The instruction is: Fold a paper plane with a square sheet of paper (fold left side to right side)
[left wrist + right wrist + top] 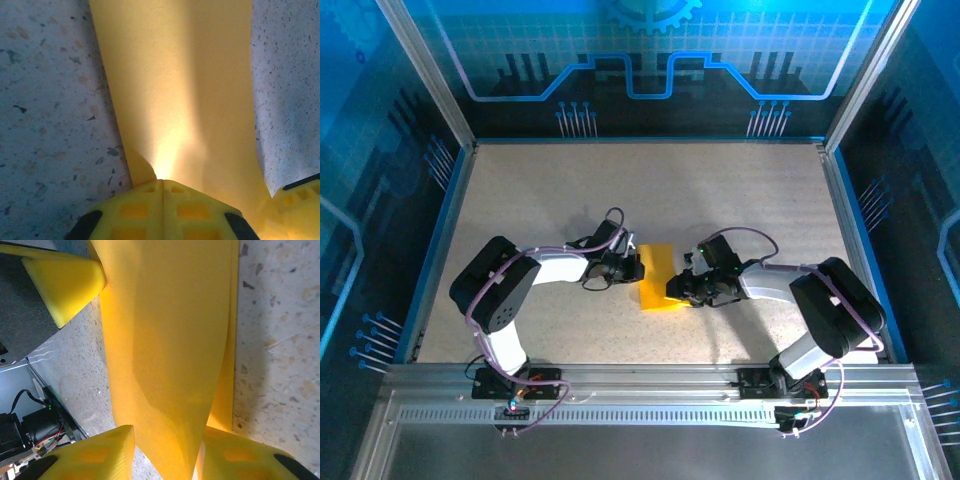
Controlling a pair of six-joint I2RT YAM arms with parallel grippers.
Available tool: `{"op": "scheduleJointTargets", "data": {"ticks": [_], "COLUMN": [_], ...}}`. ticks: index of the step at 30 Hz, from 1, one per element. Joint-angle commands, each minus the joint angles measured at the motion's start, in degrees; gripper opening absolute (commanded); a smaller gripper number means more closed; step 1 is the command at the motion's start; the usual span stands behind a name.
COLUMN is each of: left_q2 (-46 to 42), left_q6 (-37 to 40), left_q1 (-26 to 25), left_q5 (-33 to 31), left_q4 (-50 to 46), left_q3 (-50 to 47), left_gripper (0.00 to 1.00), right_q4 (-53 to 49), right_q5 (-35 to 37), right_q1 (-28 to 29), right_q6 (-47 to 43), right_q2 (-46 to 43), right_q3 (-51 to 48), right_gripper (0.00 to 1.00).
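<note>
Over on your left, the left pincer [631, 263] lies low on the speckled desk [550, 190], at the left edge of the square sheet of paper [658, 278]. The left wrist camera shows its jaws closed flat together, their seam meeting the sheet's near edge. You cannot tell from these pictures whether any paper is nipped between them. The paper lifts slightly off the desk beside the tips and casts a small shadow there.

The sheet sits about midway between your two arms, near the middle of the desk. It is yellow-orange, taller than it is wide, and folded so that one layer lies over another. The right wrist view shows the upper layer bowed upward, with a strip of the lower layer flat on the desk along its right side.

On your right, the right pincer [682, 287] is at the sheet's lower right edge. Its two yellow fingers [100, 455] stand partway apart, and the bowed layer runs between them. Whether they are actually squeezing the paper cannot be told.
</note>
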Motion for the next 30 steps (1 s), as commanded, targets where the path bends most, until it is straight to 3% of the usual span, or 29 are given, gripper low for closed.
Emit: {"op": "scheduleJointTargets", "data": {"ticks": [1, 30], "left_q2": [0.29, -0.04], "left_q6": [0.63, 0.50], "left_q1": [-0.60, -0.60], "left_q5": [-0.05, 0.22], "left_q4": [-2.04, -1.32], "left_q3": [-1.67, -2.11], "left_gripper": [0.00, 0.00], "right_q4": [2.54, 0.06], "right_q5": [-1.60, -2.84], "right_q1": [-0.72, -5.31], "right_q6": [1.09, -4.43], "right_q2": [0.61, 7.05], "right_q3": [-0.99, 6.40], "right_gripper": [0.36, 0.32]}}
